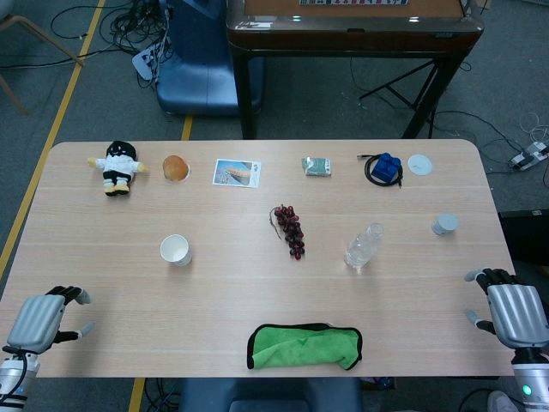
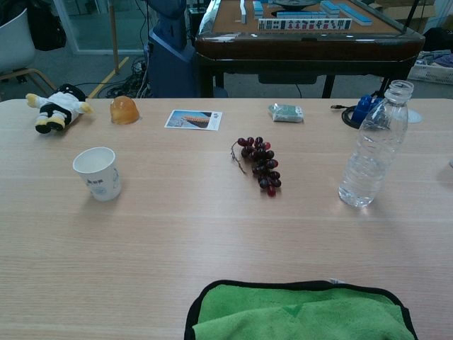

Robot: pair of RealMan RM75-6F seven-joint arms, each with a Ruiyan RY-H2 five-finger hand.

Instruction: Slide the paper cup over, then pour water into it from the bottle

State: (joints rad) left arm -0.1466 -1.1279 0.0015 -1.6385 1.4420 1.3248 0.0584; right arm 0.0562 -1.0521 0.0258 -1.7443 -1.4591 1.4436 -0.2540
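Observation:
A white paper cup (image 1: pixel 175 250) (image 2: pixel 98 173) stands upright on the left half of the wooden table (image 1: pixel 257 318). A clear plastic water bottle (image 1: pixel 364 247) (image 2: pixel 373 146) stands upright right of centre, with no cap on it. My left hand (image 1: pixel 41 321) hovers at the table's front left corner, fingers apart and empty, well away from the cup. At the front right edge my right hand (image 1: pixel 511 311) also holds nothing, fingers spread, apart from the bottle. Neither hand shows in the chest view.
A bunch of dark grapes (image 1: pixel 289 229) lies between cup and bottle. A green cloth (image 1: pixel 305 346) sits at the front edge. Along the back are a plush doll (image 1: pixel 116 166), an orange lump (image 1: pixel 175 167), a photo card (image 1: pixel 237 173), a green packet (image 1: pixel 316 166), a blue block (image 1: pixel 386 167) and a white lid (image 1: pixel 419 164). A small grey cap (image 1: pixel 444 224) lies right.

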